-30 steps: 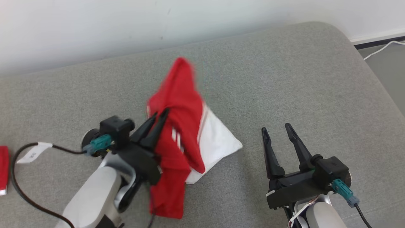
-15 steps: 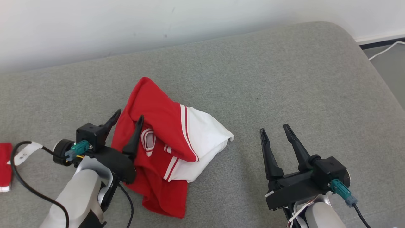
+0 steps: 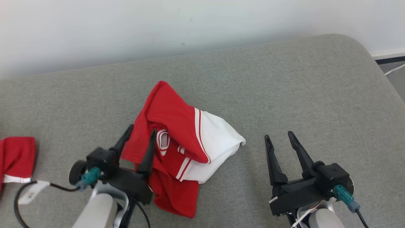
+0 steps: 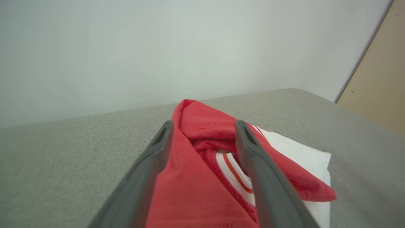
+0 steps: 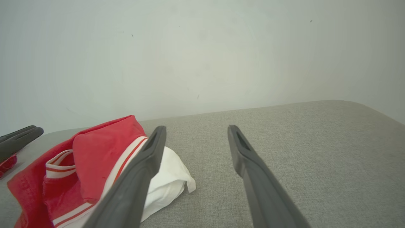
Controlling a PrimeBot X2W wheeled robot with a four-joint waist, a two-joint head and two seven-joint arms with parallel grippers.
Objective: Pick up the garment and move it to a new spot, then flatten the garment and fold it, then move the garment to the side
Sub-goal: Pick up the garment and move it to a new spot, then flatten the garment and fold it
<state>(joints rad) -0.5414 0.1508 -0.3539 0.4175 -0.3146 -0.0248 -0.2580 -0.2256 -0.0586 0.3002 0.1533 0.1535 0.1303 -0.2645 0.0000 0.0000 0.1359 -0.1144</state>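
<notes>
Head view: garment, red and white, lies crumpled in a heap on the grey cushion, left of centre. The white part points right and a red fold lies over the top. Left pincer is at the heap's left edge with its fingers spread wide and red fabric behind them. Can't tell from here if they touch it. Right pincer is open and holds nothing, over bare cushion, well apart from the garment's right corner. A second red cloth with a white band sits at the far left edge. A black cable with a white tag runs off the left wrist. Pale wall behind the cushion.

Left wrist view: the two fingers stand apart and red fabric fills the gap between them, not clamped. The striped collar shows by the right finger and the white part beyond it. A beige panel is at far right.

Right wrist view: jaws are wide with bare cushion between them. The garment is low and to the left, partly behind the left finger. The other arm's dark fingertips show at the left edge.
</notes>
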